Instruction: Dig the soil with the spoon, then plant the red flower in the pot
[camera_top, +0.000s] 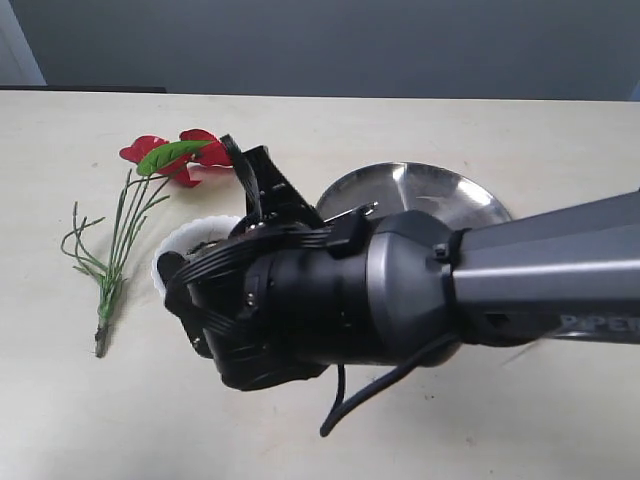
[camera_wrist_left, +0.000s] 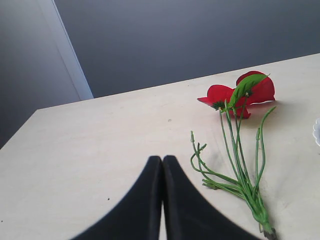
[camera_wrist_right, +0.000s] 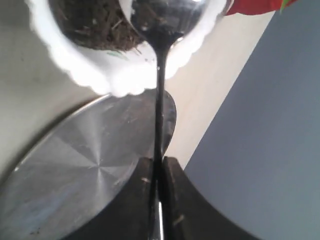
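My right gripper (camera_wrist_right: 158, 160) is shut on the thin handle of the silver spoon (camera_wrist_right: 159, 95). The spoon's bowl (camera_wrist_right: 161, 15) is at the mouth of the white scalloped pot (camera_wrist_right: 120, 82), over the dark crumbly soil (camera_wrist_right: 95, 25). In the exterior view the right gripper (camera_top: 262, 195) hangs over the pot (camera_top: 185, 242) and hides most of it. The red flower (camera_top: 172, 160) lies flat on the table left of the pot, stems toward the front. My left gripper (camera_wrist_left: 162, 160) is shut and empty, high over the table beside the flower's green stems (camera_wrist_left: 240, 175).
A large round steel plate (camera_top: 430, 195) sits right of the pot and close to it, also seen under the spoon handle (camera_wrist_right: 75, 160). The right arm (camera_top: 480, 290) spans the front right of the table. A grey wall stands behind the table.
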